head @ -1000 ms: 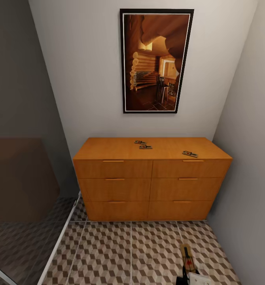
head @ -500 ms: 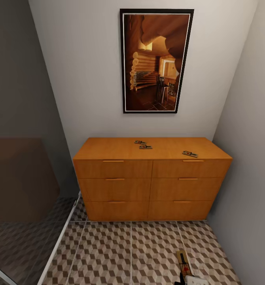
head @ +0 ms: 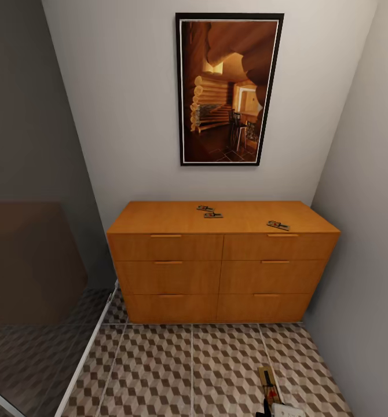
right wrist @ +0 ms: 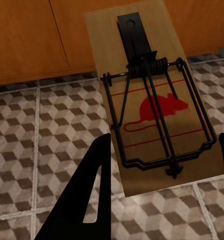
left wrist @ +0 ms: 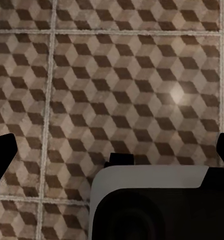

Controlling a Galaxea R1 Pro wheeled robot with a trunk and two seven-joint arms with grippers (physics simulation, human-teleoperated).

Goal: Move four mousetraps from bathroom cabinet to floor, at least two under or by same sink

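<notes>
Resting on the cabinet [head: 223, 217] top are three mousetraps [head: 212, 215]; the right wrist view shows a fourth mousetrap [right wrist: 152, 100] between the right gripper [right wrist: 164, 200] fingers, jaws wide, grip unclear, above bathroom floor [left wrist: 117, 75].

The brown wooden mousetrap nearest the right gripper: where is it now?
In the head view the brown wooden mousetrap sits at the bottom right above the cube-patterned floor tiles, before the orange-brown cabinet; the right wrist view shows it between the right gripper fingers.

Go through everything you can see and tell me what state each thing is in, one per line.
Cabinet: all drawers closed.
Three mousetraps on the cabinet top: lying flat, untouched.
Fourth mousetrap: held between the right claw's fingers, above the bathroom floor.
Left claw: open, empty.
</notes>
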